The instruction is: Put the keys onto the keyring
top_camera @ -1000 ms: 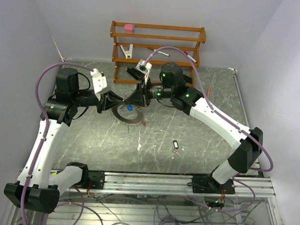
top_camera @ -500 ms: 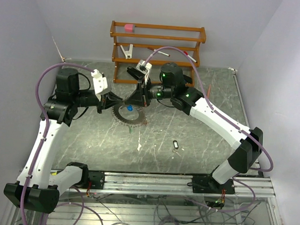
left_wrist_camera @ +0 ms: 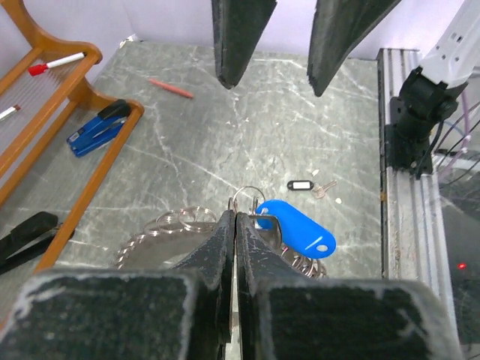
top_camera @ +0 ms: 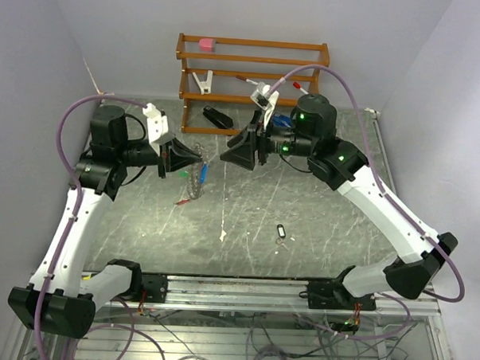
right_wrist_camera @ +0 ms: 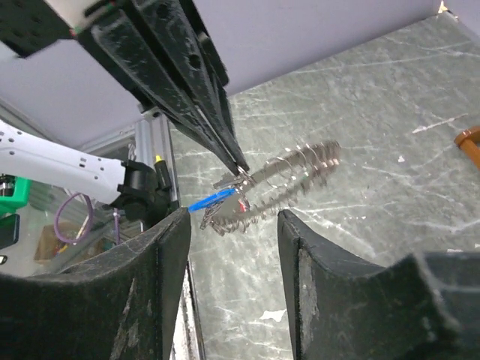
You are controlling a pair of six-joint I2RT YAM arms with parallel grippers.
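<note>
Nearest, along the bench's [top_camera: 318, 207] front edge, runs the aluminium rail [top_camera: 243, 288] that carries both arm bases. A little farther in, the black-tagged key [top_camera: 281, 230] lies alone on the grey marbled surface, well apart from both arms.

Farther back, the left pincer [left_wrist_camera: 235, 217] is pressed tight together, with no gap between its fingers, and pinches the keyring [left_wrist_camera: 154, 238] at its edge. A small split ring and the blue-tagged key [left_wrist_camera: 296, 229] sit just beside the fingertips. In the right wrist view the keyring sticks out from those tips at a tilt, its toothed rim towards the camera. From above it shows only as a thin edge-on sliver below the left pincer. A red tag [top_camera: 183, 201] and a green tag [top_camera: 182, 174] show near it; I cannot tell whether they hang from the keyring or lie on the bench.

Facing it from the other side, the right pincer [right_wrist_camera: 234, 217] is spread wide. Its fingers [right_wrist_camera: 169, 277] hold and touch nothing and stand apart from the keyring, the gap between them aimed at it and at the left pincer's tips.

Beyond both pincers, a black stapler [top_camera: 217, 117] and a blue stapler [left_wrist_camera: 97, 127] rest at the foot of the wooden rack [top_camera: 254, 45]. A red pencil [left_wrist_camera: 171, 88] lies on the bench past them. The rack stands against the back wall, with a red-capped pen [left_wrist_camera: 56, 64] and a white clip [top_camera: 203, 81] on its shelves.
</note>
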